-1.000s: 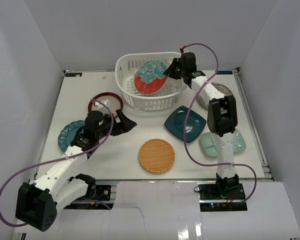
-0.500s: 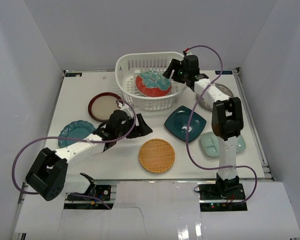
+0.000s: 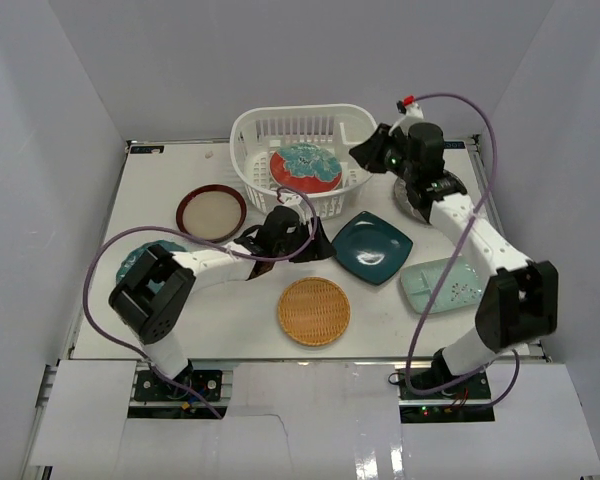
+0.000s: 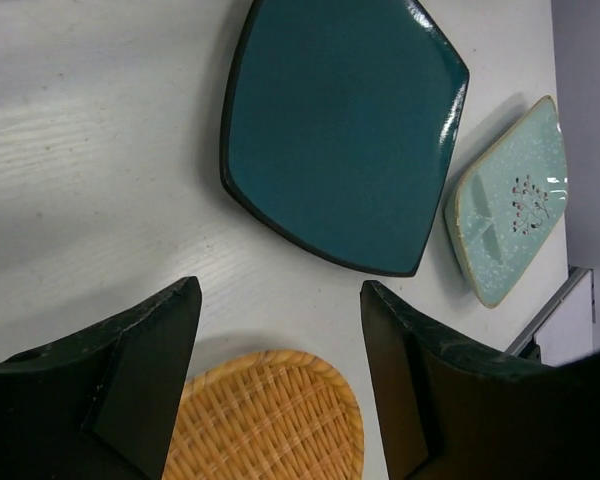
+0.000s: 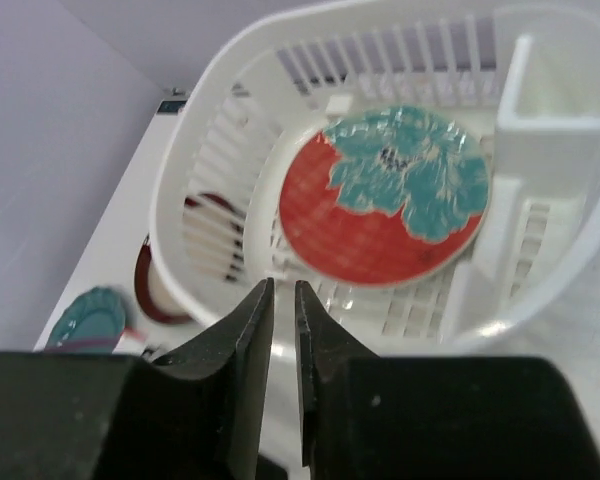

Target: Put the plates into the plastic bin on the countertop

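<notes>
The white plastic bin (image 3: 252, 160) stands at the back centre, with the red-and-teal plate (image 3: 306, 168) lying flat in it. My right gripper (image 3: 366, 150) is just outside the bin's right rim, jaws nearly together and empty. In the right wrist view the gripper (image 5: 282, 285) sits above the near rim of the bin (image 5: 210, 140), looking at the plate (image 5: 385, 195). My left gripper (image 3: 318, 243) is open and empty, low over the table beside the dark teal square plate (image 3: 371, 246). In the left wrist view the gripper (image 4: 280, 300) lies between the square plate (image 4: 340, 130) and the tan woven plate (image 4: 270, 415).
The tan woven plate (image 3: 314, 311) lies front centre and the pale mint rectangular plate (image 3: 443, 285) front right. The maroon-rimmed cream plate (image 3: 211, 211) lies left of the bin. The teal scalloped plate (image 3: 135, 260) and the grey plate (image 3: 454, 187) are partly hidden by the arms.
The red-and-teal plate went from tilted in my right gripper to flat in the bin; that gripper let go and drew back right. My left arm swung from the left toward the teal square plate.
</notes>
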Controlling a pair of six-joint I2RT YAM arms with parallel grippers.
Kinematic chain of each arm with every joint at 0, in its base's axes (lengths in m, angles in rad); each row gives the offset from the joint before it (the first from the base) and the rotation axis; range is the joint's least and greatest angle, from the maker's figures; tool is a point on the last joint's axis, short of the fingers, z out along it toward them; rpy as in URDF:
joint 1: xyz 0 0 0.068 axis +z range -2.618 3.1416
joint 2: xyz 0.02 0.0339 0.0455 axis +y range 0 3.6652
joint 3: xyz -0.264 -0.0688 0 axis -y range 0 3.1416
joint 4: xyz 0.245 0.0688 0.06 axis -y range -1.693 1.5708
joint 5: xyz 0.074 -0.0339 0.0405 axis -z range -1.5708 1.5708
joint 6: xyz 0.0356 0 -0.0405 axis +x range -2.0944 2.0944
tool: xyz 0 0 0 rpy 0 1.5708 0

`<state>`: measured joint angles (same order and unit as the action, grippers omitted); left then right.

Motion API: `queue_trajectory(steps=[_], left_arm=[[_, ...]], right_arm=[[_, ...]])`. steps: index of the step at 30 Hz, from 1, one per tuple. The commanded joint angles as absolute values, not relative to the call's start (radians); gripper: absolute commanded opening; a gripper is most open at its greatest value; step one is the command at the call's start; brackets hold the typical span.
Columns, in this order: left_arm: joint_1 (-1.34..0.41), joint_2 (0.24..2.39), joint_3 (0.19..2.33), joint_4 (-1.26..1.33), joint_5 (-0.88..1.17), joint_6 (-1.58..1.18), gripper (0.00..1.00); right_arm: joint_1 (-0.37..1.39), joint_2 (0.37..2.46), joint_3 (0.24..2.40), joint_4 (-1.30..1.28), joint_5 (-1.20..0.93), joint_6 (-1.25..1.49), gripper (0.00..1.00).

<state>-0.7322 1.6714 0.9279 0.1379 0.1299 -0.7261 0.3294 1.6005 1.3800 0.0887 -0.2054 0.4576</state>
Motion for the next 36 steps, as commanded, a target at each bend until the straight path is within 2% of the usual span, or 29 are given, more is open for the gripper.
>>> queue_trajectory(steps=[1,5,8,12,21,28,31,32,33,34,36], left_arm=[[-0.752,1.742,0.989,0.181,0.14,-0.716,0.75],[-0.753,1.807,1.003,0.233,0.098,-0.71,0.69],[-0.753,1.85,1.0,0.293,0.074,-0.715,0.68],[-0.753,1.928,1.023,0.371,0.113,-0.742,0.67],[-0.753,2.006,1.019,0.482,0.123,-0.779,0.58],[-0.753,2.028,0.971,0.574,0.091,-0.813,0.38],[-0.752,2.025,0.962,0.583,0.069,-0.818,0.19],[-0.749,2.022,0.947,0.591,0.06,-0.825,0.09],[-0.747,2.014,0.936,0.607,0.057,-0.831,0.03],[-0.744,2.01,0.925,0.615,0.057,-0.837,0.0],[-0.739,1.993,0.884,0.649,0.057,-0.856,0.0]], right_arm=[[0.331,1.432,1.157,0.207,-0.281,0.463,0.19],[0.333,1.223,0.884,0.242,-0.313,0.466,0.28],[0.331,1.146,0.773,0.267,-0.347,0.511,0.36],[0.331,1.013,0.587,0.308,-0.386,0.561,0.4],[0.334,0.87,0.479,0.253,-0.4,0.554,0.43],[0.333,0.819,0.446,0.216,-0.416,0.545,0.43],[0.333,0.789,0.428,0.177,-0.416,0.526,0.44],[0.334,0.781,0.42,0.151,-0.41,0.519,0.45],[0.333,0.775,0.417,0.141,-0.397,0.509,0.54],[0.334,0.766,0.413,0.135,-0.396,0.506,0.6],[0.334,0.765,0.403,0.124,-0.39,0.502,0.69]])
